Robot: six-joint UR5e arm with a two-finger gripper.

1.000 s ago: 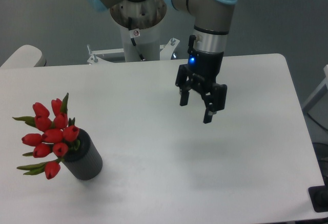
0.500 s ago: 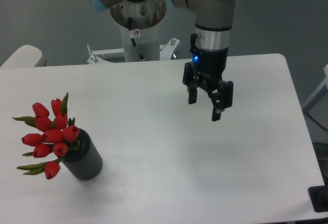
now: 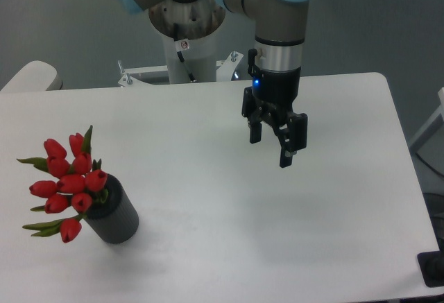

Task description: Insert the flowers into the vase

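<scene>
Fixed camera, oblique view from the front of the desk (image 3: 208,178). The UR5e arm (image 3: 279,12) descends from its pedestal (image 3: 186,43) at the rear edge and carries the hand (image 3: 270,149) above the middle-right of the white surface, pointing downward. The two fingers stand apart with a plain gap between them, and nothing is held. A blue indicator light (image 3: 256,84) glows on the wrist above the hand.

The vase (image 3: 114,214), a dark grey cylinder, stands upright near the front-left corner of the desk, well apart from the hand. The flowers (image 3: 66,182), a bunch of red tulip buds with green leaves, sit with their stems inside the vase opening; the heads lean outward to the left and spill over the rim rather than standing straight. By this arrangement the insertion appears to be complete, and the hand appears free of the work.

Handling notes, offered as judgement. The bunch looks light and its buds soft or easily crushed, so any further grasp is best taken on the gathered stems just above the rim, not on the heads; that region is partly hidden by buds from this angle. The vase appears thick-walled and stable, with a matte surface that should resist slipping, yet the leaning bunch loads it to one side, and a sideways push near the top could tip it.
</scene>
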